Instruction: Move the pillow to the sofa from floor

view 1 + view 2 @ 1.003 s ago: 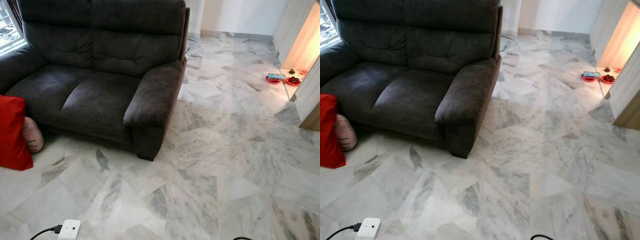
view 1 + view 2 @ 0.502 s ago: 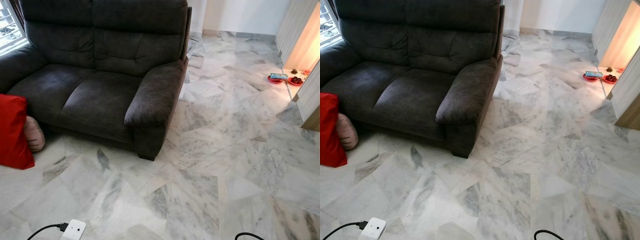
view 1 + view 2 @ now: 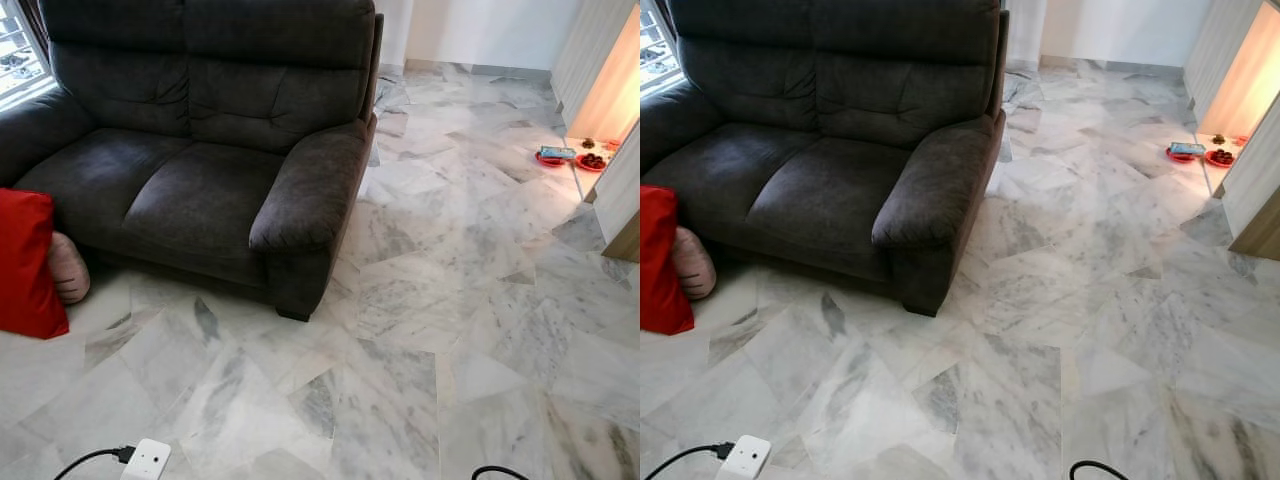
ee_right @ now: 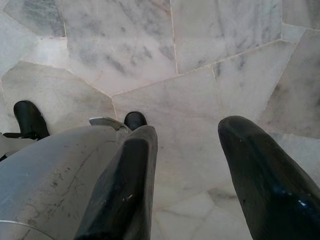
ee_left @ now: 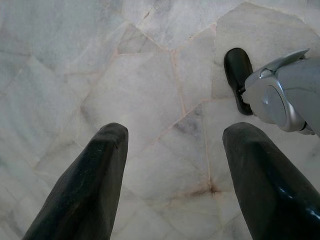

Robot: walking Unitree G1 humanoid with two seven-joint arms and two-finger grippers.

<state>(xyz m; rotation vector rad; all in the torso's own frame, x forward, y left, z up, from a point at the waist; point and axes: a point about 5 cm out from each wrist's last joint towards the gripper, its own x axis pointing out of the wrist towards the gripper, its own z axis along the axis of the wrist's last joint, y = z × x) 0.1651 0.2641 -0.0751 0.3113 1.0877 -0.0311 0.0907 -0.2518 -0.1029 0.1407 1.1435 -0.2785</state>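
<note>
Leaning upright on grey-veined marble floor at 9 o'clock: red square fabric pillow, against dark grey two-seat sofa. Left gripper and right gripper hang over floor, fingers apart, empty.

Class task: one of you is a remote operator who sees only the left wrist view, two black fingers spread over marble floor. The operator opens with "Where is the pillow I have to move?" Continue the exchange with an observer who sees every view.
Observer: The red pillow stands on the floor at the robot's far left, before the sofa's left end.
Operator: Where is the sofa?
Observer: The dark grey sofa is ahead and to the left, with its seat cushions bare.
Operator: Anything underfoot?
Observer: A white power adapter with a black cable lies on the floor, near left.
Operator: And my other arm?
Observer: The right gripper hangs open over the floor, holding nothing.
</note>
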